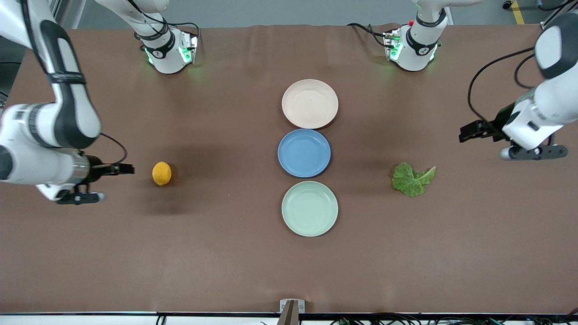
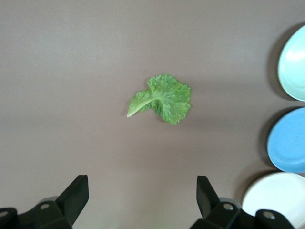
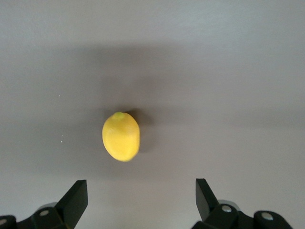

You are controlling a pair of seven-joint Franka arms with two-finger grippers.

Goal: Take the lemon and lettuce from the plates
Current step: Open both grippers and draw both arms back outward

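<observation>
The lemon point(image 1: 161, 173) lies on the bare table toward the right arm's end; it also shows in the right wrist view point(image 3: 121, 136). The lettuce point(image 1: 413, 179) lies flat on the table toward the left arm's end, and shows in the left wrist view point(image 2: 163, 98). The beige-pink plate point(image 1: 309, 103) and the mint green plate point(image 1: 309, 208) hold nothing. My right gripper point(image 1: 80, 197) point(image 3: 141, 193) is open and empty, up in the air beside the lemon. My left gripper point(image 1: 533, 152) point(image 2: 142, 191) is open and empty, up in the air beside the lettuce.
A blue plate point(image 1: 304, 153), also with nothing on it, sits between the two other plates in a row at the table's middle. The three plates show at the edge of the left wrist view, the mint one point(image 2: 295, 67) among them. Brown cloth covers the table.
</observation>
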